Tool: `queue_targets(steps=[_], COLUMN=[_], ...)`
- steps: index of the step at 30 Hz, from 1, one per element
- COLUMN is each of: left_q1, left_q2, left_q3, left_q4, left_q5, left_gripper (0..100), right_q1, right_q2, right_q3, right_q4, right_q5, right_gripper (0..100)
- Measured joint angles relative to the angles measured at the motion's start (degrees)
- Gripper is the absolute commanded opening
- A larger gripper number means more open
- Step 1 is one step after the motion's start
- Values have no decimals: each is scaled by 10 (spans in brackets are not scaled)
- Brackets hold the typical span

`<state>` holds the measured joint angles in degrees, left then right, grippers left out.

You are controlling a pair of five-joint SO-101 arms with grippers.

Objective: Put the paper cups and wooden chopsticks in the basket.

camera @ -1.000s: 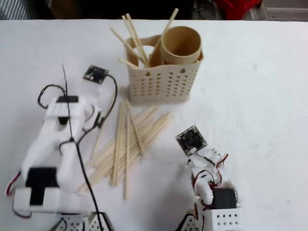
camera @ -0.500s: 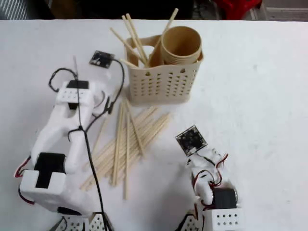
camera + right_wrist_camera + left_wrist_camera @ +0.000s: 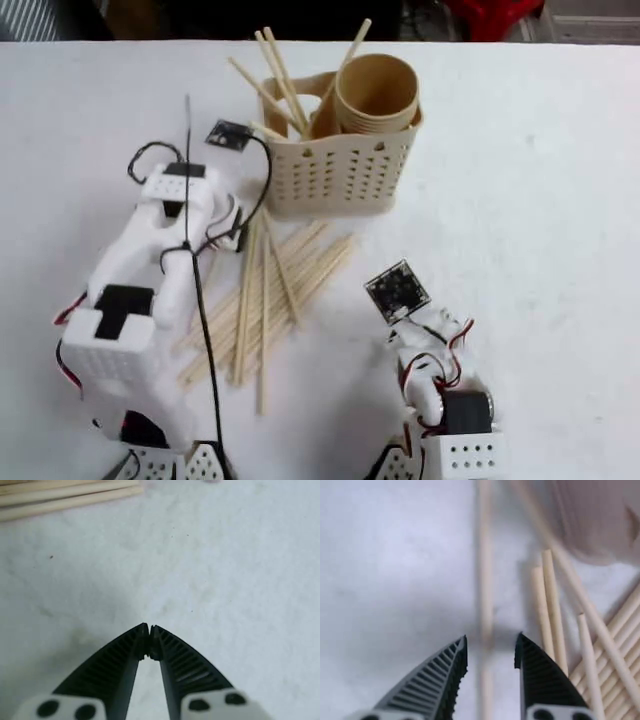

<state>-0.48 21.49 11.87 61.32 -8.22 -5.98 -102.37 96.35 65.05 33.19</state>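
**A:** Over the last second your left arm (image 3: 150, 270) has swung forward and inward, from open ground toward the loose pile of pale wooden chopsticks (image 3: 275, 290). Nothing else has shifted.

**B:** Where do the chopsticks lie, then?

**A:** Most are fanned flat on the white surface (image 3: 520, 200), just in front of the cream perforated plastic basket (image 3: 340, 175). A few sticks (image 3: 280, 80) already stand tilted in the basket's one half. The nested tan paper cups (image 3: 375, 95) sit upright in the other half. I'd judge the cups done and the pile the work that remains.

**B:** And my left claw?

**A:** Your left claw (image 3: 491, 645) is partly open and holds nothing. Its tips sit low, one on either side of a single chopstick (image 3: 485, 580) that lies a little apart from the others. That placement makes sense to me: closing there should take one stick rather than a sliding bundle. Watch the neighbours just beside one tip, though. They could get dragged along.

**B:** What about the right side?

**A:** Your right claw (image 3: 149, 628) is closed tip to tip on nothing, over bare surface. The ends of the pile are near it but not touching. Your right arm (image 3: 430, 370) sits folded back near its base, likely parked there so the left has room over the pile.
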Motion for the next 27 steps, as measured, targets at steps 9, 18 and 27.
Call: queue_targets(steps=[9,18,27], left_q1=[-55,-65,-85], left_q2=[33,37,-16], left_q3=[-50,-69,-279], left_q4=[66,84,264], left_q5=[11,-4,12], left_gripper=[24,22,22], right_q1=[0,0,0], right_q2=[0,0,0], right_q3=[0,0,0], right_q4=[0,0,0], right_q5=[0,0,0], right_gripper=[19,19,20])
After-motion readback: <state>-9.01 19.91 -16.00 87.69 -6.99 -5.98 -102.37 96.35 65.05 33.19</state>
